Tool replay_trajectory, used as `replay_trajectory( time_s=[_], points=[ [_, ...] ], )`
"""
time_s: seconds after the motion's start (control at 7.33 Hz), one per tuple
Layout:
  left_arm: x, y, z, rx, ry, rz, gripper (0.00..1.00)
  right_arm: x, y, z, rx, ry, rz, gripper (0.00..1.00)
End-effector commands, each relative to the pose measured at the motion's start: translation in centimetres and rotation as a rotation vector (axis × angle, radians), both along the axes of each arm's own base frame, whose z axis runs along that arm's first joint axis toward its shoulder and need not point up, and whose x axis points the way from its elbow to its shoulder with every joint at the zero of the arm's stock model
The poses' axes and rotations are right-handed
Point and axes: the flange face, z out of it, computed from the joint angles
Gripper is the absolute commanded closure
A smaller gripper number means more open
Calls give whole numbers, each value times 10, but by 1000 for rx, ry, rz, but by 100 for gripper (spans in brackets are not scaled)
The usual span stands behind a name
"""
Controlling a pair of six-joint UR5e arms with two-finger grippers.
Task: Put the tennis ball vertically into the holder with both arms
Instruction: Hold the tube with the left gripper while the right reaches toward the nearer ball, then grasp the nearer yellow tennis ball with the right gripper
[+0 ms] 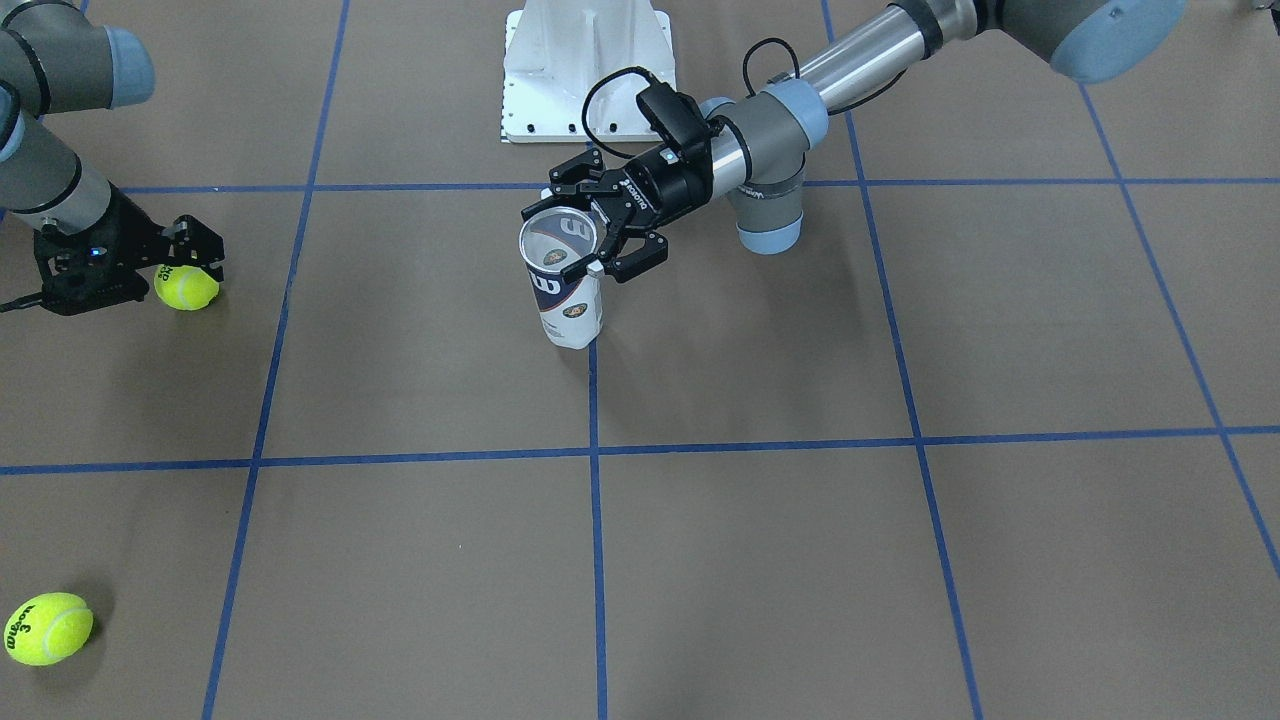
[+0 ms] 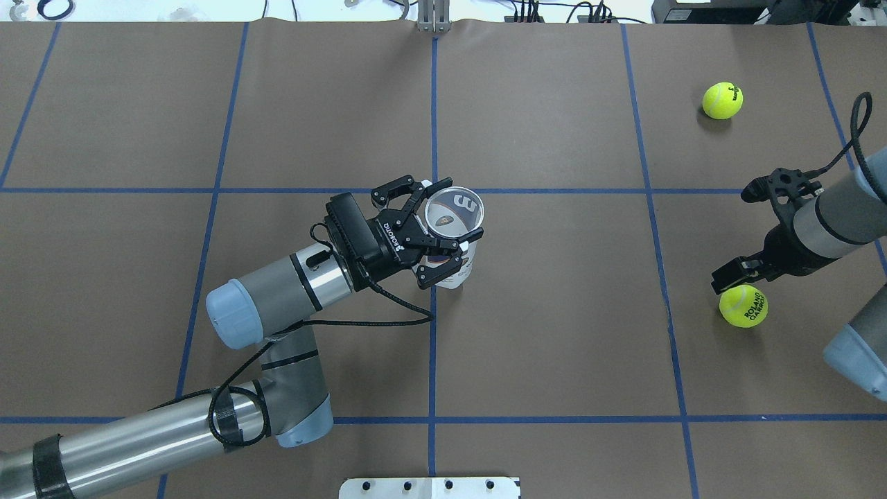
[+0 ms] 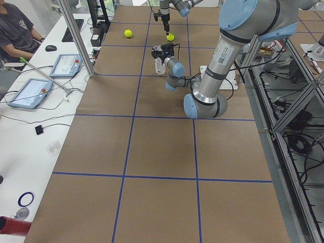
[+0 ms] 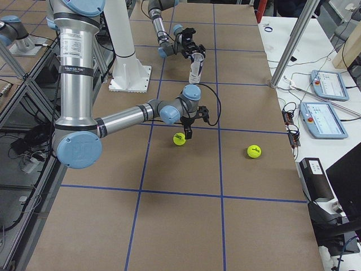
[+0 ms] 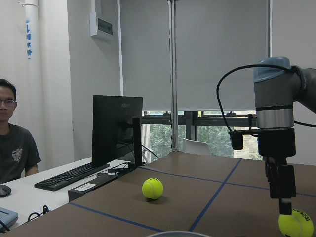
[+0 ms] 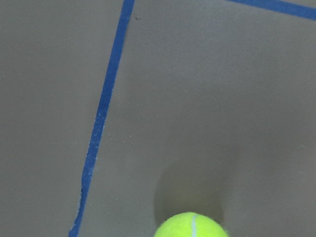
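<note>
The holder (image 1: 572, 308), a clear can with a navy-and-white label, stands upright with its mouth up at the table's middle. My left gripper (image 1: 572, 236) is shut on the holder (image 2: 459, 272) near its rim, coming in level from the side. A tennis ball (image 2: 745, 308) lies on the table on my right side. Directly over it hangs my right gripper (image 2: 738, 277), pointing down with its jaws open and its tips about level with the ball's top. The right wrist view shows that ball (image 6: 191, 227) at its bottom edge. A second tennis ball (image 2: 722, 100) rests farther out.
The white pedestal base (image 1: 585, 70) stands behind the holder. Blue tape lines grid the brown table. A desk with a monitor (image 5: 117, 128), a keyboard and tablets (image 3: 63, 65) runs along the far edge, where a person (image 3: 15, 30) sits.
</note>
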Motion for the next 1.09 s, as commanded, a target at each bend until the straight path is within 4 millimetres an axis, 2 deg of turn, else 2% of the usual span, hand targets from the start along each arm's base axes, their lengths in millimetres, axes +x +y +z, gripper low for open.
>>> replay_trajectory(
  time_s=[0.0, 0.14, 0.55, 0.68, 0.95],
  points=[
    [0, 0, 0, 0, 0, 0, 17, -6, 7, 15, -1, 45, -1, 2],
    [1, 1, -1, 1, 1, 2, 17, -17, 11, 24, -4, 62, -20, 2],
    [0, 0, -1, 0, 0, 0, 17, -22, 13, 27, -11, 61, -32, 4],
    [0, 0, -1, 1, 1, 0, 17, -23, 14, 27, -12, 60, -36, 15],
    [1, 1, 1, 0, 0, 2, 17, -23, 15, 28, -16, 63, -39, 56]
  ],
)
